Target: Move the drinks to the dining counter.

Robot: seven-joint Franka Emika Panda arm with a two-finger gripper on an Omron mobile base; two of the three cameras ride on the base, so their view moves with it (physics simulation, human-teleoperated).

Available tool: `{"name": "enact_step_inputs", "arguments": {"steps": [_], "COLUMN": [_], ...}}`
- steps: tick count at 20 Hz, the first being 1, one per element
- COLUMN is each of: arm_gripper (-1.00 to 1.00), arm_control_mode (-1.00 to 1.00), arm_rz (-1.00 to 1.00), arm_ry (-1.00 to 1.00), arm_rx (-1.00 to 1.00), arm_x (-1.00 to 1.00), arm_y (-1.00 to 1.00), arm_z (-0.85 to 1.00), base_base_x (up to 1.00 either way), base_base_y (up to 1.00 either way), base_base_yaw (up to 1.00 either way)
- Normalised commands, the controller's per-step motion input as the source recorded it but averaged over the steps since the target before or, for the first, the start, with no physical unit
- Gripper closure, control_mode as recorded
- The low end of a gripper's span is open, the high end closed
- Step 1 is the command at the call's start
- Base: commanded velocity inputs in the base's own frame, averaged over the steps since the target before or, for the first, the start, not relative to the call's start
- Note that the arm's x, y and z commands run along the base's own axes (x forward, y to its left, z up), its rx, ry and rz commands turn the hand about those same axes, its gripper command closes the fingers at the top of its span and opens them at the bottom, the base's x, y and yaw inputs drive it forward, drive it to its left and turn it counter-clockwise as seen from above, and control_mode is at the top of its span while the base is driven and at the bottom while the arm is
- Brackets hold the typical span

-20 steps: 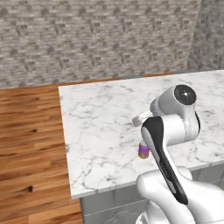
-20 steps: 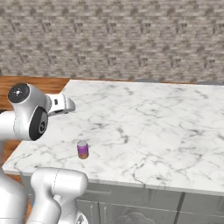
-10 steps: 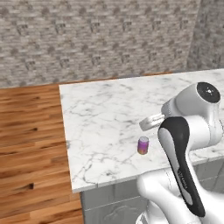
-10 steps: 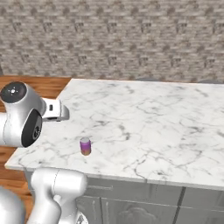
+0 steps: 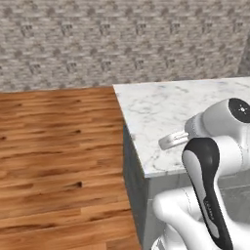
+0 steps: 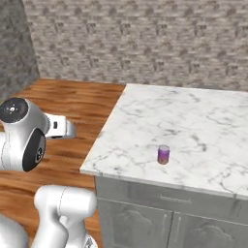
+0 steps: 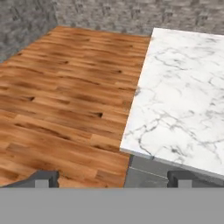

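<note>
One of the drinks, a small purple-to-orange can [image 6: 163, 155] with a silver top, stands upright near the front edge of the dining counter [image 6: 203, 114], a white marble top with grey veining on a grey base. My gripper [image 7: 113, 180] is open; its dark fingertips [image 7: 43, 178] stand far apart with nothing between them. It hangs off the counter's left end, over the wooden floor, looking down at the counter's corner [image 7: 131, 148]. The can is well to the right of the hand, apart from it.
Wooden plank floor [image 5: 58, 136] spreads left of the counter [image 5: 161, 102]. A grey stone wall [image 6: 145, 43] runs behind. The counter's grey base has cabinet doors [image 6: 145, 213] on the near side. My white arm [image 5: 215, 146] rises close to the counter's near corner.
The whole picture has shifted: the cameras swung left, so the counter now sits to the right and more floor shows. The can stays where it stood on the marble.
</note>
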Motion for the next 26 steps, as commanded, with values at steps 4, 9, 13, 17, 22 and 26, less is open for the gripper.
{"name": "enact_step_inputs", "arguments": {"steps": [4, 9, 13, 17, 22, 26], "arm_gripper": [-1.00, -1.00, -1.00, -1.00, -1.00, -1.00], "arm_control_mode": [1.00, 1.00, 1.00, 1.00, 1.00, 1.00], "arm_rz": [0.00, 0.00, 0.00, 0.00, 0.00, 0.00], "arm_ry": [0.00, 0.00, 0.00, 0.00, 0.00, 0.00], "arm_rx": [0.00, 0.00, 0.00, 0.00, 0.00, 0.00], "arm_x": [0.00, 0.00, 0.00, 0.00, 0.00, 0.00], "arm_y": [0.00, 0.00, 0.00, 0.00, 0.00, 0.00], "arm_z": [0.00, 0.00, 0.00, 0.00, 0.00, 0.00], "base_base_x": [-0.14, -0.20, -0.28, -0.32, -0.27, -0.20], "base_base_y": [1.00, 1.00, 1.00, 1.00, 0.98, 0.85], "base_base_yaw": [0.26, 0.28, 0.44, 0.53, 0.57, 0.59]}}
